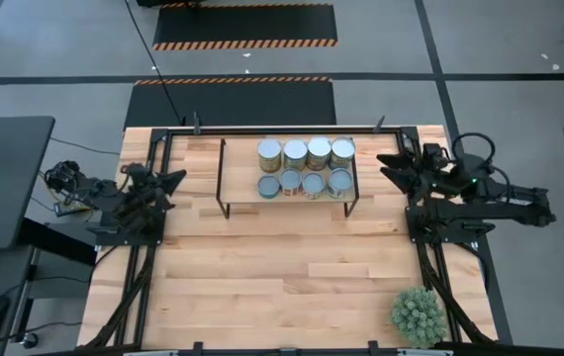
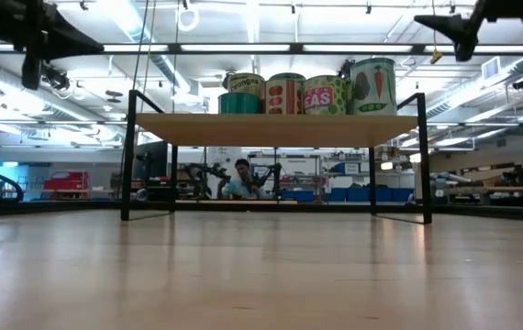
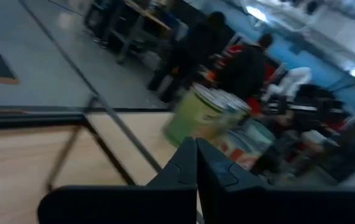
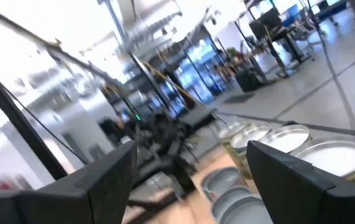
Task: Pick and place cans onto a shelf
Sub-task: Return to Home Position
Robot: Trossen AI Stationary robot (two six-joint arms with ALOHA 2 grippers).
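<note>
Plainly, the left pincer (image 1: 171,180) hangs clenched on nothing over the counter's (image 1: 282,267) left side. The shelf (image 1: 237,176) is just ahead of its tips, and all eight cans (image 1: 305,167) stand in two rows on the board beyond. Across the shelf, the right pincer (image 1: 389,163) hangs released, fingers wide apart, with the nearest can close in front of it. Placing looks finished; only the fold-back to rest is left. The likely hazard is a swing toward the shelf clipping a black leg or an end can (the rows sit near its right edge). A potted plant (image 1: 419,315) stands at the counter's front right; nothing seems to block either arm.
</note>
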